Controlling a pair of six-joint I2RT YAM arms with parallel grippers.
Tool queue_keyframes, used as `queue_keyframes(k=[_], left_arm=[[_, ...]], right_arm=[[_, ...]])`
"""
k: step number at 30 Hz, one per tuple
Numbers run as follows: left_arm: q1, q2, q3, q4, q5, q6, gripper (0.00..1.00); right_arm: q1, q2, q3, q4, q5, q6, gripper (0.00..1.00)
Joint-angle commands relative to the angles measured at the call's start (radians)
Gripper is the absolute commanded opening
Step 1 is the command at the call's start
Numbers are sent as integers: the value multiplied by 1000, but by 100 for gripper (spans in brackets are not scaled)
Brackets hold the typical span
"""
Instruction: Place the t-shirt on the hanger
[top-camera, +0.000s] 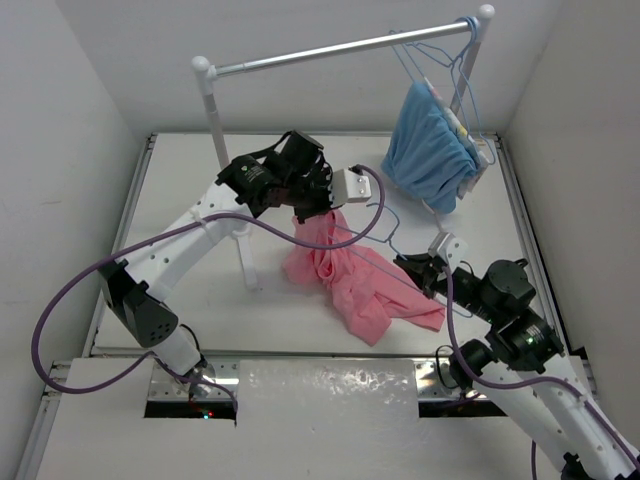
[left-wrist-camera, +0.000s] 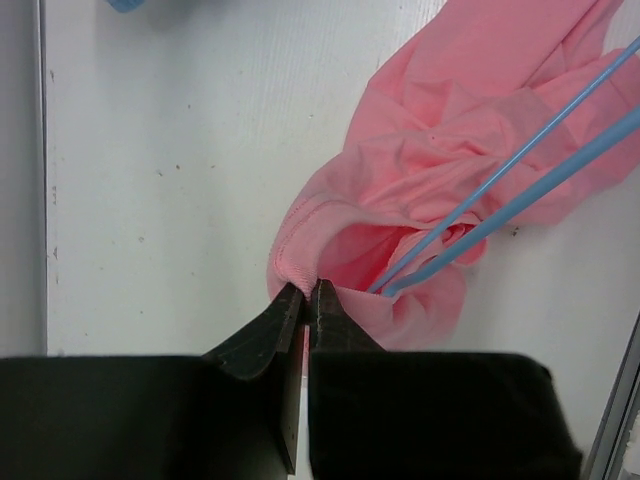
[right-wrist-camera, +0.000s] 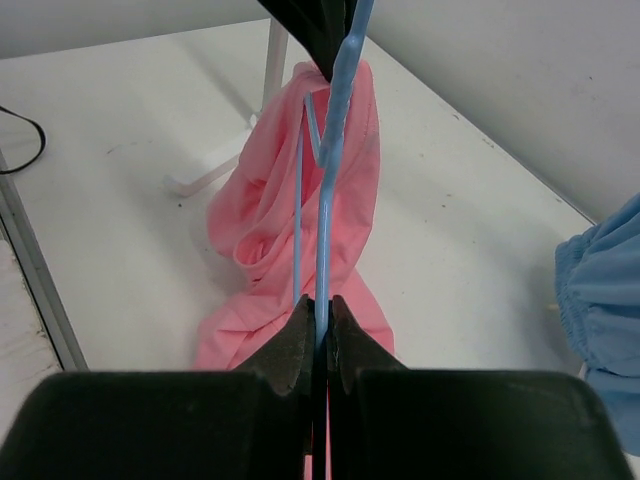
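**A:** So, where is the soft salmon-pink short-sleeved t-shirt (top-camera: 352, 282)?

**B:** It is bunched up around the middle of the white table (top-camera: 270, 322). Its loose end trails toward the near right corner, and one part is lifted off the surface.

**A:** Lifted by what?

**B:** By the left fingers (left-wrist-camera: 299, 298). They are pinched together on a stitched hem of the cloth, black tip against black tip, with only pink showing at the pinch.

**A:** And the thin light-blue wire clothes hanger (right-wrist-camera: 336, 130)?

**B:** The right fingers (right-wrist-camera: 307, 318) are clamped on its wire, reaching in from the near right side. From that grip the wire slopes up over the shirt toward the left fingers.

**A:** Is it inside the shirt?

**B:** Partly, at least. The left wrist view shows two blue wires meeting at a corner tucked into a fold of pink cloth, just beside the left fingers. Whether that fold is the neck, a sleeve or the bottom opening, I cannot tell.

**A:** Anything else on the table?

**B:** A silver rail on white posts (top-camera: 340, 46) spans the far part. Near the far right corner, a light-blue garment (top-camera: 430, 145) and several more blue wire hangers (top-camera: 441, 52) hang from it, well apart from the pink shirt.
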Motion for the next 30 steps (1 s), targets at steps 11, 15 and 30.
queue_keyframes(k=[11, 15, 30], left_arm=[[-15, -55, -10, -50, 309, 40, 0], [-19, -67, -40, -31, 335, 23, 0], [-38, 54, -16, 67, 260, -63, 0]], right_arm=[[3, 144, -69, 303, 15, 35, 0], [2, 189, -92, 374, 8, 39, 0], [2, 218, -357, 749, -18, 205, 0]])
